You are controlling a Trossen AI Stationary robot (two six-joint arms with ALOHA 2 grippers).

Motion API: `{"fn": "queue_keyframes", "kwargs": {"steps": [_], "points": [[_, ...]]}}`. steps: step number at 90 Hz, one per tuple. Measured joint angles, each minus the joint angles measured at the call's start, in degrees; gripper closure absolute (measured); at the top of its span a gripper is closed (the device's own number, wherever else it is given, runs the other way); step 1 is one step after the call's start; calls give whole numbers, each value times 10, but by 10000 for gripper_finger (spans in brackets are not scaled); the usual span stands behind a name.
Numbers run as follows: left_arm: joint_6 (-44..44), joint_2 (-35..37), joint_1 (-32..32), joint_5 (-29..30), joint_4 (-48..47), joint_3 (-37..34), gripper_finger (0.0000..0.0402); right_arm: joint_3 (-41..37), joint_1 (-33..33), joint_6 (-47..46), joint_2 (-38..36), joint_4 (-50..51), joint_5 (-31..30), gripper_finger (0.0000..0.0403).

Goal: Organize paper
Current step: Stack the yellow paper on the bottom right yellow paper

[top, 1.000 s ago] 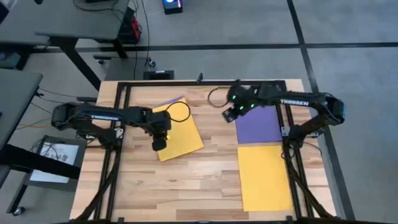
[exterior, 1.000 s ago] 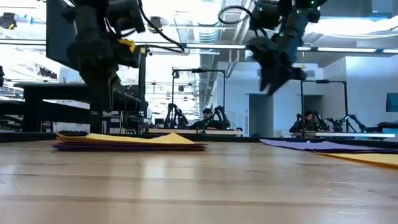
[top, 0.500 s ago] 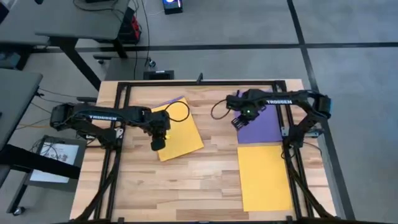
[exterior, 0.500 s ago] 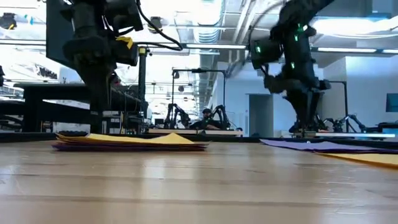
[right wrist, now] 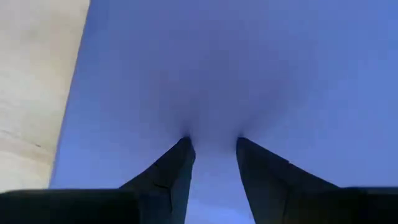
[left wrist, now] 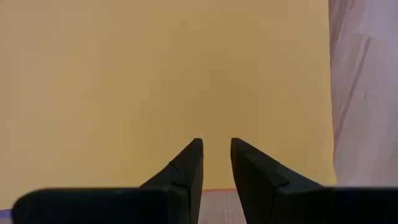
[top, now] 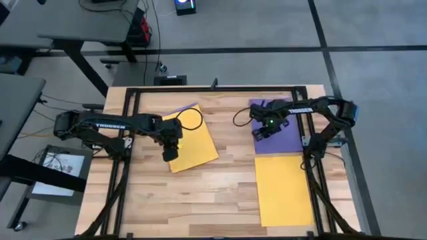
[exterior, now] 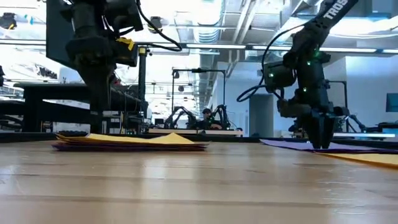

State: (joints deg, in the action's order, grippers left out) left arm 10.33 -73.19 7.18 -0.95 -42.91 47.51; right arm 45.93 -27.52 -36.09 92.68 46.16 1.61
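— Where is the right gripper (right wrist: 212, 140)?
— Fingertips pressed on the flat purple paper sheet (top: 279, 130) at the table's far right, slightly parted, grasping nothing.
— And the left gripper (left wrist: 216, 144)?
— Over the tilted yellow paper sheet (top: 193, 141) left of centre, narrowly parted, empty.

Left hand (exterior: 102, 121) above yellow-purple paper stack (exterior: 127, 142); right hand (exterior: 321, 142) tips on purple sheet (exterior: 311, 145).

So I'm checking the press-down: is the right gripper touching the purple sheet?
Touching. In the right wrist view both fingertips of the right gripper meet the purple sheet, which darkens where they press.
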Motion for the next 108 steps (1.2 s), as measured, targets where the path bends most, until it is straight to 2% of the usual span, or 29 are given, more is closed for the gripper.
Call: {"fn": "queue_keyframes", "kwargs": {"steps": [27, 70, 108], "points": [[0, 0, 0, 0, -1, 0, 336, -10, -34, -20, 0, -42, 8, 283], [0, 0, 0, 0, -2, 0, 336, -10, -75, 78, 1, -47, 5, 283], [0, 0, 0, 0, -4, 0, 336, 21, -89, 94, 6, -10, -7, 283]]}}
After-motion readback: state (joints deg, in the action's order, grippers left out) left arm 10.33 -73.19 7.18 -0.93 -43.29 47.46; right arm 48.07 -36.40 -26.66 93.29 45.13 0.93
